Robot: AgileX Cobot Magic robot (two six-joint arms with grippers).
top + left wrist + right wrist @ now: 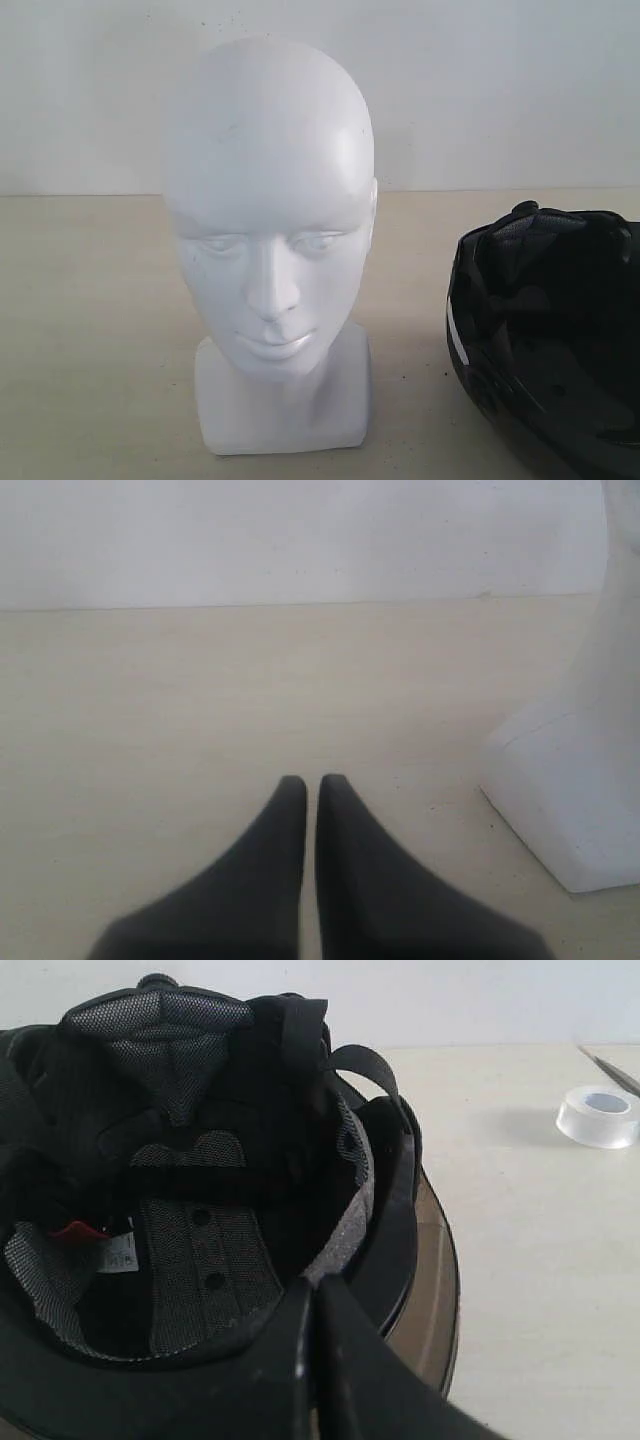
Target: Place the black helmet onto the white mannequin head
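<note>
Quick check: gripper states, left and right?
Left gripper: closed, empty.
Right gripper: closed, nothing between the jaws, tips by the black helmet rim.

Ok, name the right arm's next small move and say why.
Probably open the right gripper to take the rim. Its jaws are shut with nothing between them, right at the edge of the black helmet, which lies lining-up on the table, apart from the bare white mannequin head.
</note>
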